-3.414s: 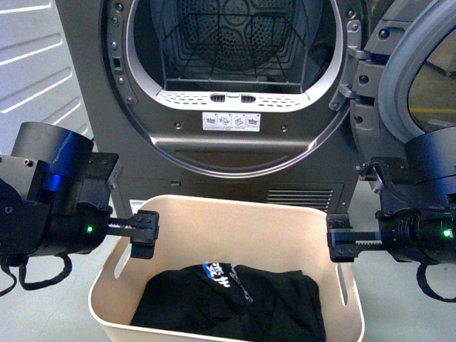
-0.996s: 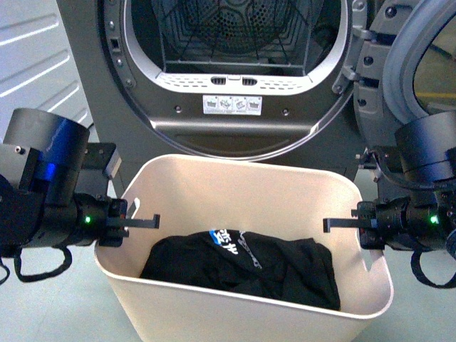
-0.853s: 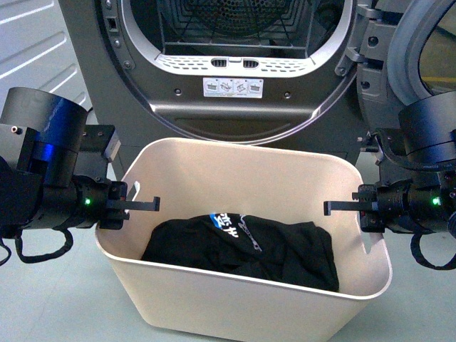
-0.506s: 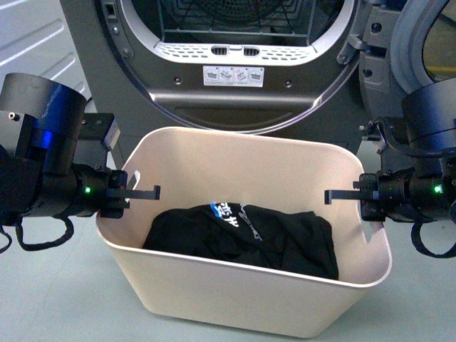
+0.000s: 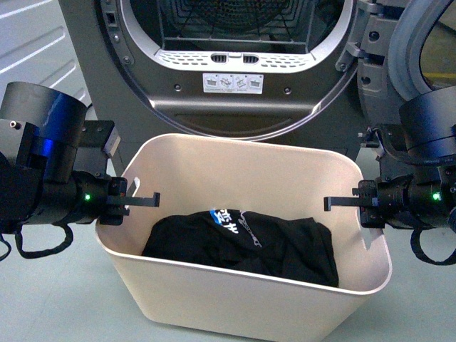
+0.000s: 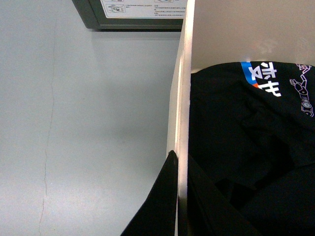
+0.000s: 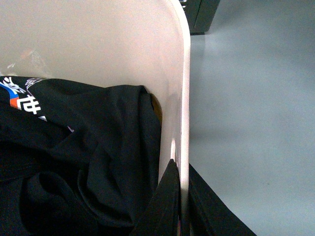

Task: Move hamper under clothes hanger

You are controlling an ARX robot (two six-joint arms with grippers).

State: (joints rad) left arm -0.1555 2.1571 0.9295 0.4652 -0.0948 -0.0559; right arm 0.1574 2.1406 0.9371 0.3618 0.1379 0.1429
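The hamper [image 5: 235, 303] is a beige plastic tub held in front of me, with a black garment with white and blue print [image 5: 242, 246] lying in it. My left gripper [image 5: 125, 203] is shut on the rim of its left short side, and in the left wrist view the gripper [image 6: 179, 160] pinches the thin hamper wall [image 6: 183, 88] between its fingers. My right gripper [image 5: 365, 204] is shut on the right short side. The right wrist view shows that gripper [image 7: 181, 164] clamped over the hamper rim [image 7: 185, 73]. The clothes hanger is out of view.
A dark grey front-loading dryer [image 5: 235, 114] stands directly behind the hamper, its drum open and its round door [image 5: 417, 43] swung out at the right. Grey floor [image 6: 88, 123] lies on both sides of the tub.
Since the earliest frame both grippers have closed flat on the hamper's short sides and the tub has come up and nearer. Over the last second it has stayed held, barely shifting.
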